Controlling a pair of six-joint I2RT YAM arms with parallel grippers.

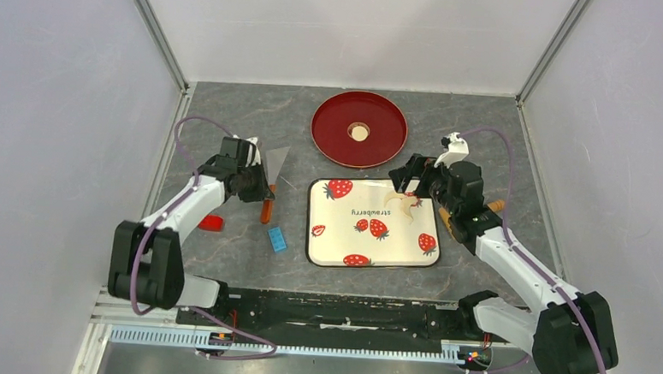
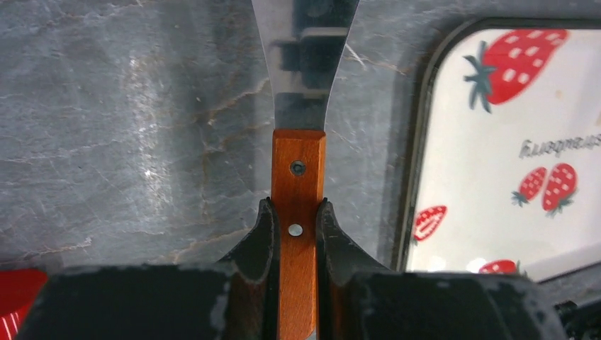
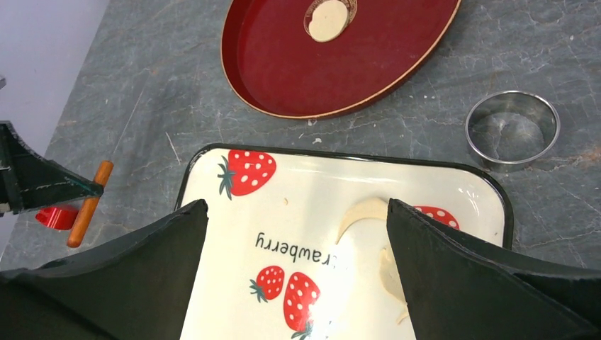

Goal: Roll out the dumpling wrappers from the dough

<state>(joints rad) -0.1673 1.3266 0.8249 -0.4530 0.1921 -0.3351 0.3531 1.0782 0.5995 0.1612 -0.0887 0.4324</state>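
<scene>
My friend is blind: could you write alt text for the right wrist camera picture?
The open right gripper hovers over a strawberry tray bearing dough scraps. Beyond lie a metal ring and a red plate holding one wrapper.

Scraper [image 2: 305, 64] blade cropped at top, handle end hidden (left pincer [image 2: 296, 210])

From my left gripper [image 2: 295, 209] I see both fingers clamped against the sides of the scraper's orange wooden handle [image 2: 298, 152] at bottom centre. Its metal blade [image 2: 303, 71] runs up past the top edge, over the grey marbled tabletop [image 2: 142, 127]. A strawberry-print tray [image 2: 482, 198] fills the right side, and a red object [image 2: 18, 297] sits in the lower left corner.
</scene>
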